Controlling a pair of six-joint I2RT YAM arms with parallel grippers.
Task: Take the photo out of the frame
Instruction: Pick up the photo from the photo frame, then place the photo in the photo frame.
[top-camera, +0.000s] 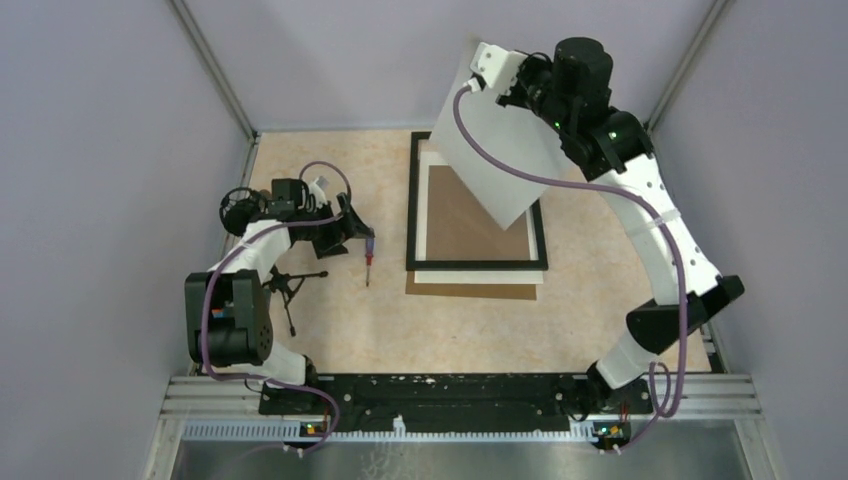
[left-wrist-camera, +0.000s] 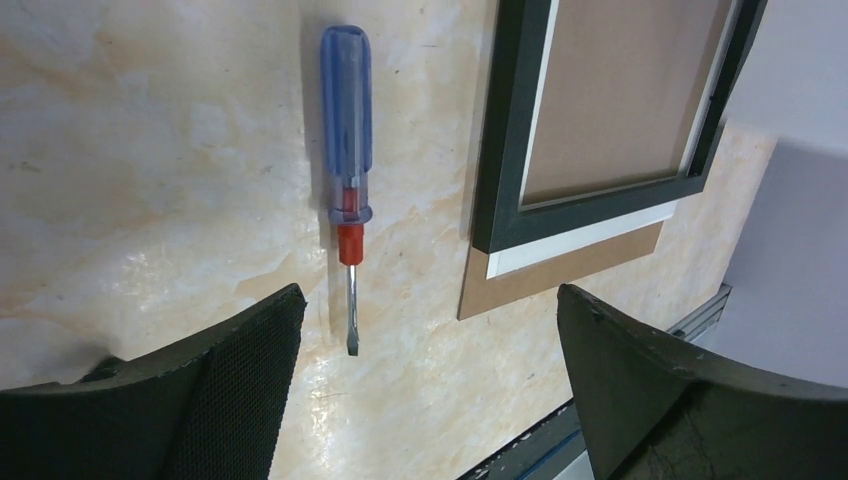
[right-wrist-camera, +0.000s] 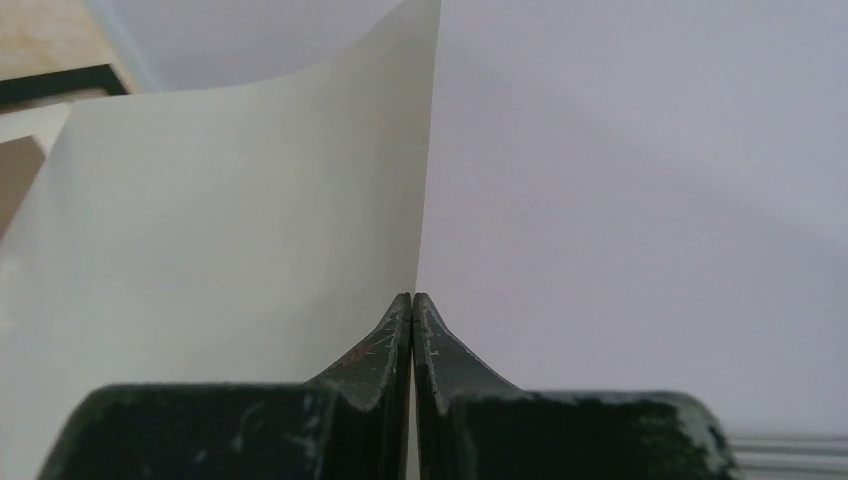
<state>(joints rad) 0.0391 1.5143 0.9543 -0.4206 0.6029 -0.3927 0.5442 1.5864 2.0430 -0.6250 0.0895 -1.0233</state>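
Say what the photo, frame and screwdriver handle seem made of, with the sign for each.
Photo: thin paper, matt-looking white back; it curls where held. Frame: black, smooth with a faint sheen; wood or plastic, cannot tell. Screwdriver handle: clear blue plastic; a red core shows through it.

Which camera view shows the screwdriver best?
The left wrist view: the screwdriver lies whole and close, blue handle and flat tip clear. The top view shows it tiny; the right wrist view shows none of it.
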